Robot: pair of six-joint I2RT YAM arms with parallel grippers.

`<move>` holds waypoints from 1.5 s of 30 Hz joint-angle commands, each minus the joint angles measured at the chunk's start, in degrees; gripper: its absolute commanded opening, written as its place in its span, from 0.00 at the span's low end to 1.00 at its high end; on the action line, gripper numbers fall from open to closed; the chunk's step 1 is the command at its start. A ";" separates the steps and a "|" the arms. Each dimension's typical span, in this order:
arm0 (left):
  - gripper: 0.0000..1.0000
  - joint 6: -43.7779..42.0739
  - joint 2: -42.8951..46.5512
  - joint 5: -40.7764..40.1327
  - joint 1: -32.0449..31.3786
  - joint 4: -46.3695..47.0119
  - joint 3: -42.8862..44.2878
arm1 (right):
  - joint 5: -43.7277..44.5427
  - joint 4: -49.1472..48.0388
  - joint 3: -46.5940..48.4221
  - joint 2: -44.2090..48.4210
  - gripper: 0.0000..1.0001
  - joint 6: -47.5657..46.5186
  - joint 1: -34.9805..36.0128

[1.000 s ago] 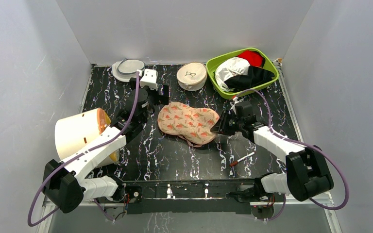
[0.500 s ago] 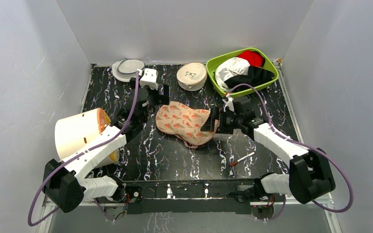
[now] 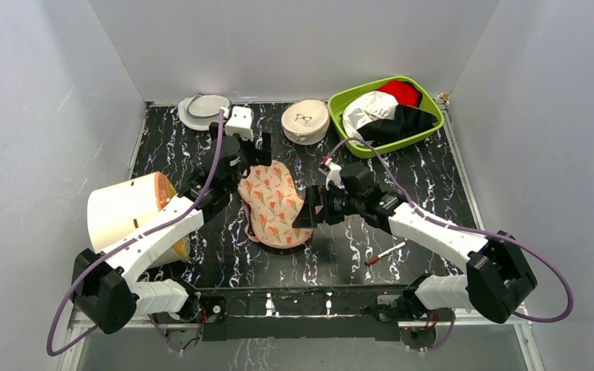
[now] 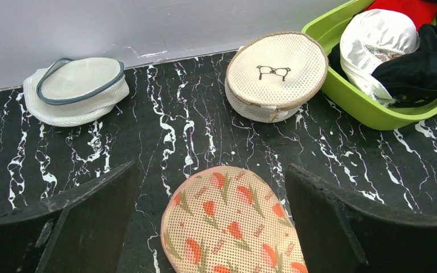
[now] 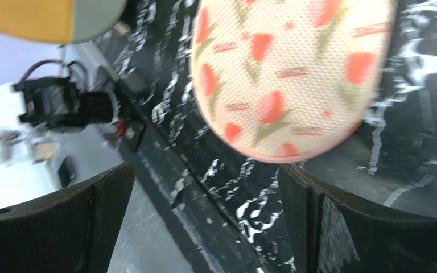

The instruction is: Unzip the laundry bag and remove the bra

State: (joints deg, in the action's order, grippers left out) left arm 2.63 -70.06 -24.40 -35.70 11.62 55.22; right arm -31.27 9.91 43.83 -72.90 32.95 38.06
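The left tool (image 4: 210, 170) and right tool (image 5: 205, 170) bracketed the closed laundry bag (image 3: 272, 205). Both gaped, released, seemingly poised to unzip it

Peanut-shaped tulip-print laundry bag (image 3: 273, 205), zipped shut, flat mid-table, lengthwise front-to-back.

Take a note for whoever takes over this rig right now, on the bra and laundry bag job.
Left gripper: open, holding nothing, at the far end of the laundry bag.
Right gripper: open, holding nothing, by the bag's right edge.
The bag lies on the table between the arms. No opening shows, and the bra is not in view.
Done: bag turned lengthwise.
Left: unzip, pull out the bra.
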 commanded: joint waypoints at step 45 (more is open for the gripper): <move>0.87 31.93 -50.18 -0.80 -13.67 -58.40 38.17 | 36.98 -3.14 -13.19 21.32 0.98 -13.90 -13.91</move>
State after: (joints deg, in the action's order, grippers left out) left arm 35.57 -118.91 -23.29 -48.75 -41.04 92.23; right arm 5.85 11.92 30.46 -51.92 20.23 25.32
